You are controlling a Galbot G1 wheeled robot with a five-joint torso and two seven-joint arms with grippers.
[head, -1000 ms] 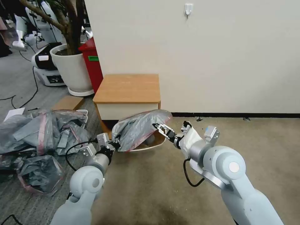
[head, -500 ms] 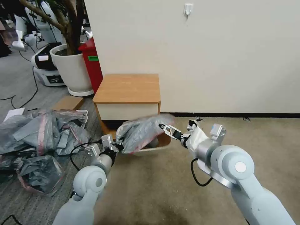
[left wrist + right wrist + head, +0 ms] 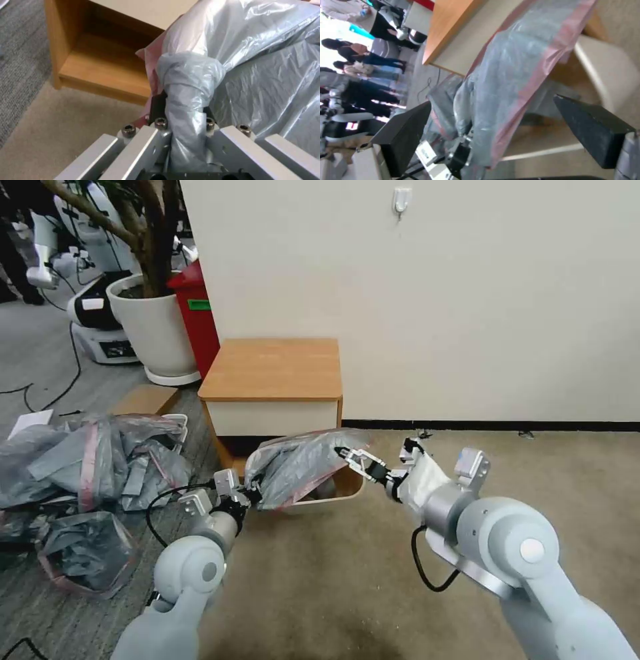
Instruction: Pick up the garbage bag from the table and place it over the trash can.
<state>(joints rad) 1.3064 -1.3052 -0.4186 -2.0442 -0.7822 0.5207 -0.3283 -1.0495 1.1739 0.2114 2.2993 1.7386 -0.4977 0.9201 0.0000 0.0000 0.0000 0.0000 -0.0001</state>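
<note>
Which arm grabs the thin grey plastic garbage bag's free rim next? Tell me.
Right. The right gripper hangs open at the garbage bag's pink rim above the beige plastic trash can; the left gripper is clamped on its other end.

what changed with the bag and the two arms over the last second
The right gripper drew slightly back from the garbage bag and sits open at its edge. The left gripper shifted a little to the right and down, still clamped on the bag's bunched end, which stays draped over the trash can. The table did not move, but the trash can shifted a little to the right.
</note>
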